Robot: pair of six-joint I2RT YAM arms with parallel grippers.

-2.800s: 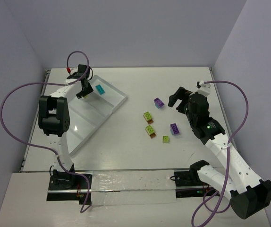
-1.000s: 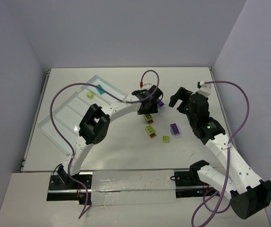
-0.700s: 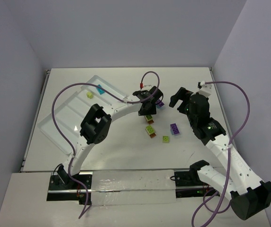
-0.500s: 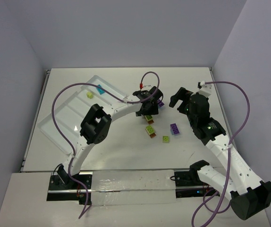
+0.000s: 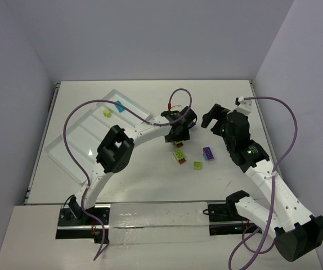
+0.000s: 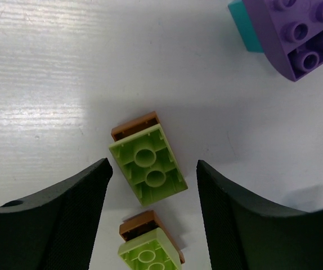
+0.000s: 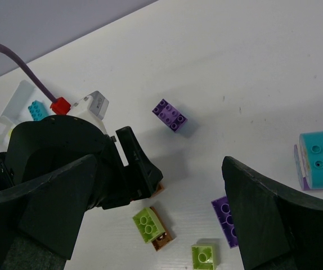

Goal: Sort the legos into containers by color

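My left gripper (image 5: 178, 133) is open in the middle of the table, low over a lime brick on a brown one (image 6: 147, 166), which lies between its fingers (image 6: 60, 219). A second lime-on-brown brick (image 5: 179, 154) lies just nearer. A purple brick on a teal one (image 6: 296, 28) lies just beyond. A small lime brick (image 5: 197, 165) and a purple oblong brick (image 5: 209, 153) lie to the right. The white tray (image 5: 77, 140) at the left holds a teal brick (image 5: 119, 104) and a lime brick (image 5: 106, 112). My right gripper (image 5: 216, 117) is open and empty, above the table.
In the right wrist view a teal-and-purple brick (image 7: 319, 157) lies at the right, apart from the others. The left arm's purple cable (image 5: 94, 104) arches over the tray. Walls close the table at the back and sides.
My left arm has left the tray, crossed to the middle bricks and settled lower over the lime-on-brown brick. A lime brick now lies in the tray. The right arm has not moved.
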